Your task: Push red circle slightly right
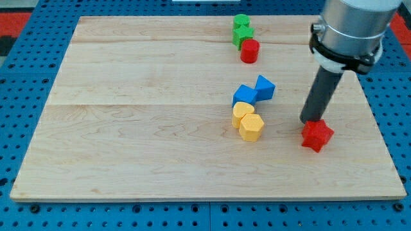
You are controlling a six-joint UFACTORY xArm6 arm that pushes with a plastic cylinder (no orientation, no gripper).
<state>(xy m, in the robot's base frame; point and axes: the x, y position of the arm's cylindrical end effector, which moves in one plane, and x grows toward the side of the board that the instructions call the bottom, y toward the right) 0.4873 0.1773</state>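
Note:
The red circle (250, 50) is a short red cylinder near the view's top, right of centre, touching the lower right of two green blocks (242, 30). My tip (308, 120) is far from it, low at the view's right, resting at the upper left edge of a red star-shaped block (317, 135). The rod rises from the tip to the grey arm body (350, 29) at the view's top right.
Two blue blocks (253, 91) sit at the board's middle, with two yellow blocks (248, 120) just below them. The wooden board (128, 128) lies on a blue pegboard surface (19, 70).

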